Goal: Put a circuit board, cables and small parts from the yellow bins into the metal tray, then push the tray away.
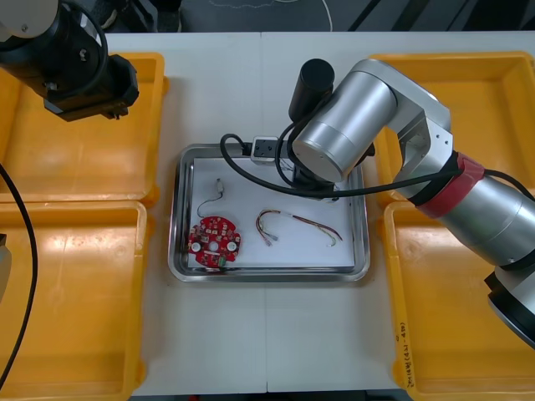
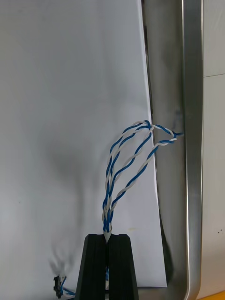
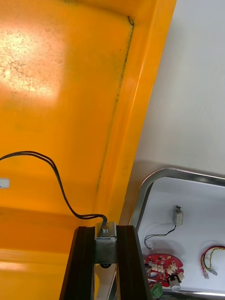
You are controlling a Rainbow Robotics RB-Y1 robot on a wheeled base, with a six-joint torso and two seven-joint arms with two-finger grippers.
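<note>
My right gripper [image 2: 108,236] is shut on a twisted blue and white cable [image 2: 126,164], whose loops hang over the white floor of the metal tray [image 2: 192,140] close to its rim. From the front, the right arm [image 1: 343,134] covers the tray's [image 1: 269,274] far edge. Inside lie a round red circuit board [image 1: 215,242], a red and yellow cable [image 1: 297,224] and a small metal part [image 1: 219,185] with a thin lead. My left gripper [image 3: 105,229] is shut on a small metal part [image 3: 105,243] with black wires [image 3: 51,168], above the far left bin's [image 3: 56,93] wall.
Two yellow bins stand at the left [image 1: 84,167] [image 1: 75,317] and two at the right [image 1: 493,92] [image 1: 451,334]. The left arm [image 1: 84,75] hangs over the far left bin. A black cable [image 1: 251,171] of the right arm loops over the tray.
</note>
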